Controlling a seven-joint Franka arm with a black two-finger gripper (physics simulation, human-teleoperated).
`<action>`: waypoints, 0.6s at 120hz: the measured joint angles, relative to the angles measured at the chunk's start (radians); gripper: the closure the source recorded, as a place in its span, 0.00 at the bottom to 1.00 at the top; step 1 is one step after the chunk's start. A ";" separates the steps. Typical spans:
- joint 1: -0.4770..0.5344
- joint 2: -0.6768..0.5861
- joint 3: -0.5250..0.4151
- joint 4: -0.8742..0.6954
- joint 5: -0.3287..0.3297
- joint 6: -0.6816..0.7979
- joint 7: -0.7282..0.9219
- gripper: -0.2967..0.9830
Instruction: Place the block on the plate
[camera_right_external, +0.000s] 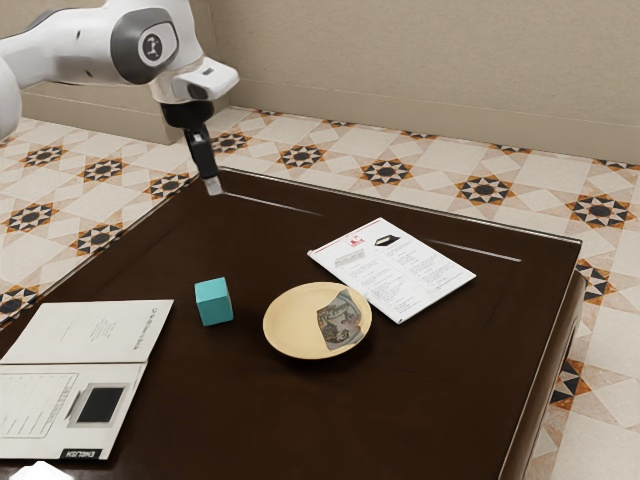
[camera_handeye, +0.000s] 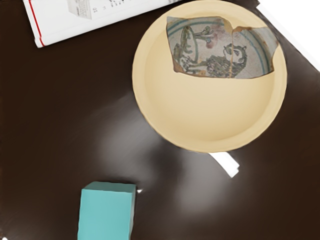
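High over the table's far edge, toward the exterior view's upper left, hangs my gripper (camera_right_external: 213, 186); the view of it does not tell whether it is open or shut. A teal block (camera_right_external: 213, 302) rests on the dark table, well away from the gripper. Beside it, toward the exterior view's right and apart from it, lies a round cream plate (camera_right_external: 290, 335) with a patterned patch on one side. The wrist view has the teal block (camera_handeye: 106, 214) partly cut off by the lower edge, and the whole plate (camera_handeye: 215, 112).
A printed sheet (camera_right_external: 395, 270) lies close beside the plate on the dark table (camera_right_external: 300, 420). An open booklet (camera_right_external: 85, 335) lies on the block's other side, at the exterior view's left. In the wrist view, a red-edged paper (camera_handeye: 95, 17) shows near the plate.
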 joint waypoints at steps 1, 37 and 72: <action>0.000 0.000 0.000 0.000 0.000 0.000 0.004 0.23; 0.000 -0.030 0.007 -0.125 0.000 -0.001 0.105 0.23; 0.049 0.061 0.020 -0.282 0.107 0.169 0.197 0.23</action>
